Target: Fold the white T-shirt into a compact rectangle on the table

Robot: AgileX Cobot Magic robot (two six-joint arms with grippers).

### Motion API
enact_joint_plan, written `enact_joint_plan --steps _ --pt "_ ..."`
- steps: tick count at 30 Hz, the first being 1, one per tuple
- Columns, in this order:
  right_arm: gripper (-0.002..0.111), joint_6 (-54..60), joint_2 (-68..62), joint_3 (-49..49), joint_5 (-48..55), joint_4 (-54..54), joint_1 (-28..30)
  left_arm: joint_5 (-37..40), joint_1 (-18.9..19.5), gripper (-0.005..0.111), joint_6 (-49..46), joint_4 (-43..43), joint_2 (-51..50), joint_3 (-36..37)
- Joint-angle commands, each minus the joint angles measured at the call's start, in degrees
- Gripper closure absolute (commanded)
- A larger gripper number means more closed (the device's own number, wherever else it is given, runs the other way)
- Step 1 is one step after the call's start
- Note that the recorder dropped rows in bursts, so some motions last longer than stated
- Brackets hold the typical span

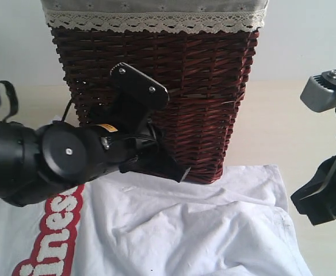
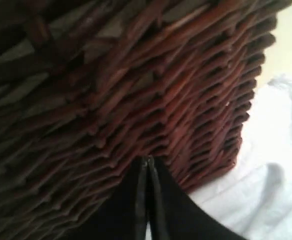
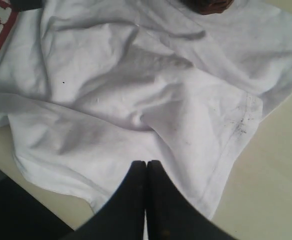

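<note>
Two arms show in your exterior view. A dark brown wicker basket (image 1: 174, 86) stands at the back, with a lace-edged pale cloth liner (image 1: 151, 14) folded over its rim. Its inside is out of sight, so you cannot tell what it holds. The white cotton short-sleeved T-shirt (image 1: 202, 230) lies rumpled and unfolded on the pale beige tabletop (image 1: 271, 126) in front of the basket, its far edge meeting the basket's foot. On the shirt's left part a red patch (image 1: 53, 241) carries fuzzy white letters. You can read "ines", and the rest is cut off or hidden by the arm. The left gripper (image 1: 182, 172) sits low against the basket's front wall. The right gripper (image 1: 303, 207) hangs at the right, beside the shirt's edge.

Your left wrist view is nearly filled by the woven basket wall. The left gripper's jaws are pressed together with nothing between them, their tips right at the wicker. Whether they touch it is unclear. Shirt cloth shows beside the basket.

Your right wrist view shows the right gripper's jaws likewise pressed together and gripping nothing, above the shirt's sleeve area. Faint dark specks (image 3: 241, 120) mark the cloth near the hem. A corner of the red patch shows, its letters too cropped to read.
</note>
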State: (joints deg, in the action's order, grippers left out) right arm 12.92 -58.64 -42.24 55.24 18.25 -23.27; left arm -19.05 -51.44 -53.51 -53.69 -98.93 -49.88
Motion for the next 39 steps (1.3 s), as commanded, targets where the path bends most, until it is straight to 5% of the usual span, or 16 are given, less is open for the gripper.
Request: enact_joint_plan --steps 1,11,23,32,39 --pt "0.108 0.5 0.3 0.2 -1.0 0.2 0.0 -2.3 0.9 0.107 0.0 -0.6 -5.0 -4.1" --pt "0.108 0.5 0.3 0.2 -2.3 0.2 0.0 2.7 6.8 0.107 1.0 0.6 -11.2 -14.4" --pt "0.108 0.5 0.3 0.2 -2.4 0.7 0.0 12.2 6.9 0.107 1.6 1.0 -20.0 -29.7" --pt "0.108 0.5 0.3 0.2 -3.0 0.6 0.0 14.7 9.4 0.107 1.4 0.3 -19.9 -31.6" --pt "0.108 -1.8 0.3 0.2 -3.4 -3.4 0.0 22.9 7.0 0.107 0.7 1.0 -12.0 -30.3"
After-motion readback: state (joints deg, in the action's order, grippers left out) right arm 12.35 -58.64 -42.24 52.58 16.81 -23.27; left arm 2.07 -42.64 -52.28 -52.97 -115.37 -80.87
